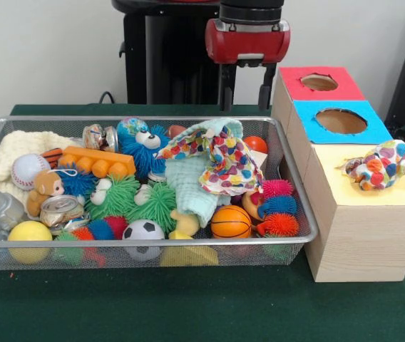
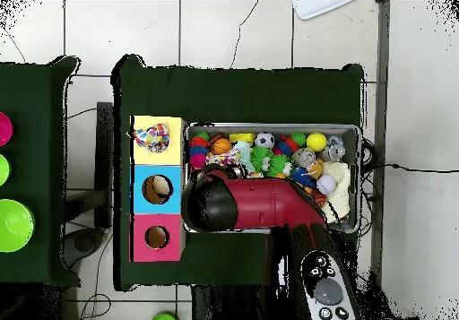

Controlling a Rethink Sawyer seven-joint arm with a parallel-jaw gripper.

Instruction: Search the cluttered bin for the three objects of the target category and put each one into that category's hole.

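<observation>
Spotted cloth (image 1: 217,153) (mid-bin) seems next; we lower the spread, empty fingers (image 1: 246,87) off to the right of its bunched peak.

No legible text; the can's (image 1: 60,209) label seems unreadable.

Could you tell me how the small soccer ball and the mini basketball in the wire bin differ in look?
The soccer ball is white with black patches; the basketball is orange with thin dark lines. The soccer ball sits near the middle of the bin's near wall, the basketball further toward the boxes. Both are round, similar in size, resting against that wall.
</observation>
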